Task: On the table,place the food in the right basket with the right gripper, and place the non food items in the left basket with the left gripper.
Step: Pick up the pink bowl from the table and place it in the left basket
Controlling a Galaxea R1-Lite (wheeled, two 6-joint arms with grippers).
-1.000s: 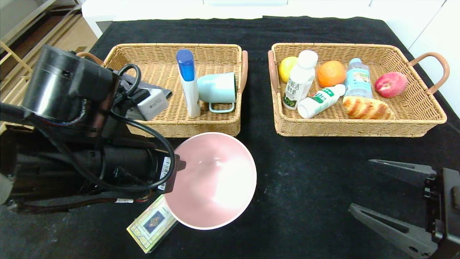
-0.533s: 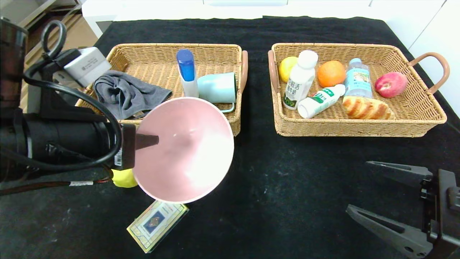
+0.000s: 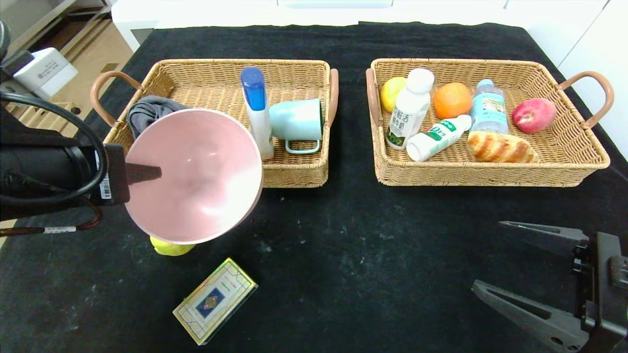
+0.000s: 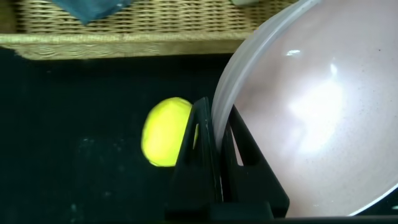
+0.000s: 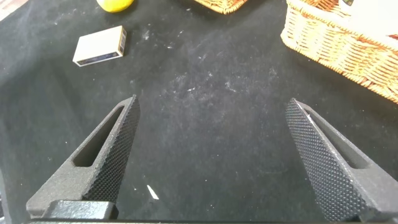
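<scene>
Pink bowl in the air by the left basket

The left gripper [image 3: 140,172] is clamped on the rim of the big round pink plastic bowl [image 3: 194,175], held tilted over the front-left corner of the left woven wicker basket [image 3: 294,169]. The right gripper [image 3: 532,274] sits wide open over the black tablecloth [image 3: 373,255], holding nothing.

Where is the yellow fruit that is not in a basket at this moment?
In the head view the yellow fruit lies on the table's left side, in front of the left basket, partly hidden below the pink bowl held by the left gripper, and behind the card box.
</scene>
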